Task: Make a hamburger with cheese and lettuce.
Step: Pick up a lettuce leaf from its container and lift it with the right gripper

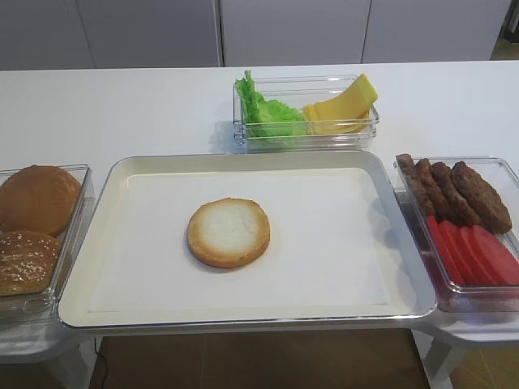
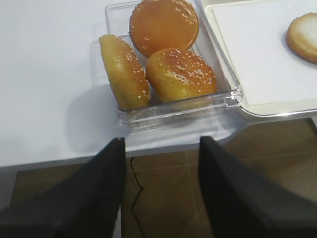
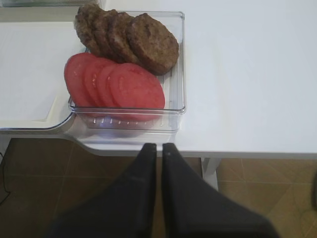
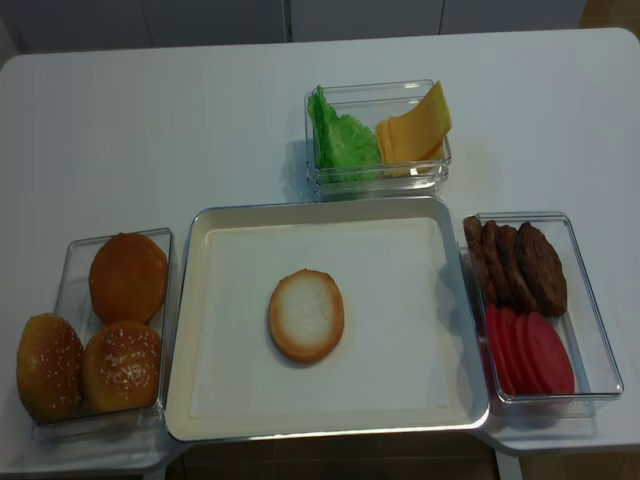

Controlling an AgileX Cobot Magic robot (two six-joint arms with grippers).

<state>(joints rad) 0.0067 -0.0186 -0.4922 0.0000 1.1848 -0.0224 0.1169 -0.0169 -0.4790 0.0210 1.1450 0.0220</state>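
Bare bun half on tray; neither arm appears in either high view.

The hamburger (image 4: 306, 315), one bun half, lies mid-tray (image 4: 330, 425). Far bin: lettuce (image 4: 340, 140) left, cheese (image 4: 415, 130) right, slices uncountable. Wrist views only: left gripper (image 2: 161, 148) jaws released, right gripper (image 3: 159, 148) clenched, empty. Three bun tops (image 4: 125, 280), four patties (image 4: 515, 262).

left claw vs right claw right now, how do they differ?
The left claw is open, with a wide gap, while the right claw is shut, its fingers pressed together. The left claw faces the bun tops; the right claw faces the tomato slices and patties. Both are empty, hanging off the table edge.
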